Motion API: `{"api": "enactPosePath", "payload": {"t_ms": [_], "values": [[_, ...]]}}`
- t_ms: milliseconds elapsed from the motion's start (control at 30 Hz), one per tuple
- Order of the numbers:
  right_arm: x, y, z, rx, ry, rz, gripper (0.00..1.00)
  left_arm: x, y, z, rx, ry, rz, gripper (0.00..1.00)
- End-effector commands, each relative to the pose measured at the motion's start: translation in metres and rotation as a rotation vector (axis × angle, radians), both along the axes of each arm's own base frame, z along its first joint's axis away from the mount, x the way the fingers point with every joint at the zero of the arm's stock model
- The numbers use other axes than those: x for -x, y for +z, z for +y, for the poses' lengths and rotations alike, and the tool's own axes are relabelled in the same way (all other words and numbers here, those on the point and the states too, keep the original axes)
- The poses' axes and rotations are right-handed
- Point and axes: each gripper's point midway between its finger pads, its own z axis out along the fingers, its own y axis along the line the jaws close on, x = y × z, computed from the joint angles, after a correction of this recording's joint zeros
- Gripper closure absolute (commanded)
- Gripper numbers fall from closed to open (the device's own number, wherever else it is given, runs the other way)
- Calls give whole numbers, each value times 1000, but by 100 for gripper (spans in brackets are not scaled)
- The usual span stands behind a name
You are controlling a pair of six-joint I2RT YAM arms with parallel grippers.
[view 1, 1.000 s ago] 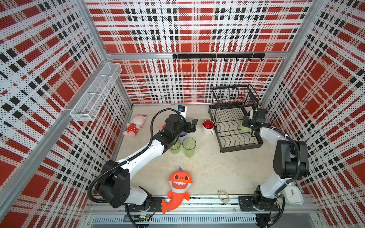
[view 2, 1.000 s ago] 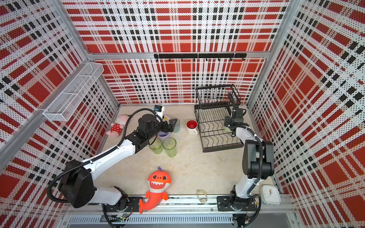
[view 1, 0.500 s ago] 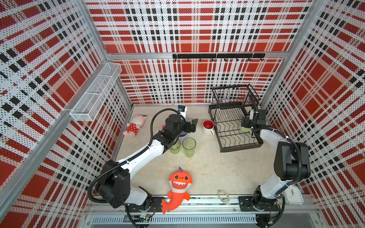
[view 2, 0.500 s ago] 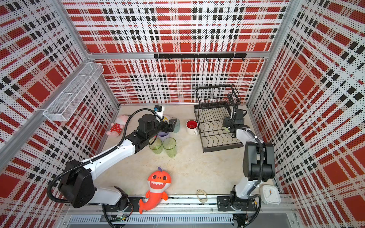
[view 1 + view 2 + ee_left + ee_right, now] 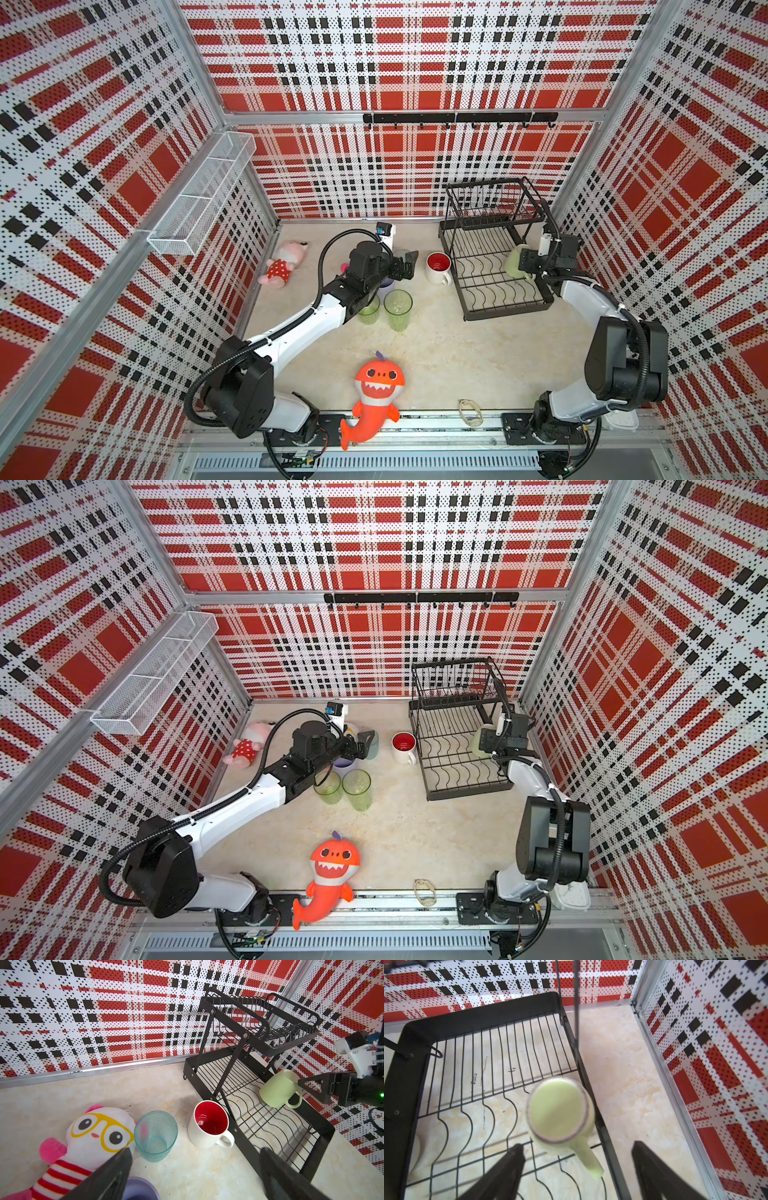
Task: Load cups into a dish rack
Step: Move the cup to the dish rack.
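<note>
Right wrist view | my right pincer [image 5: 577,1146] spread, empty | pale-green mug [image 5: 558,1111] tilted on dish rack [image 5: 477,1014] lower tier, right edge, handle toward me | left pincer [image 5: 195,1150] spread, white mug [image 5: 209,1124] ahead, nearer it.

No text, label, brand, number or sign is readable anywhere here.

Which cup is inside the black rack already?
The pale-green mug, tipped over on the dish rack's bottom shelf. The white mug, teal cup, lavender cup and both green tumblers all stand outside it.
</note>
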Motion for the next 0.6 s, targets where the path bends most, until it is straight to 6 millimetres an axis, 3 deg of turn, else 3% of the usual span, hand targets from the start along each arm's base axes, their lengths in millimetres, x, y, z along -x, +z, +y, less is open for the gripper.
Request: {"api": "enactPosePath", "payload": {"t_ms": [0, 267, 567], "values": [[12, -7, 4, -108, 43, 25, 22, 4, 10, -1, 20, -12, -29, 2], [10, -14, 9, -141, 110, 46, 27, 3, 9, -4, 19, -21, -26, 2], [1, -25, 7, -111, 144, 105, 50, 3, 8, -3, 12, -14, -25, 2]]}}
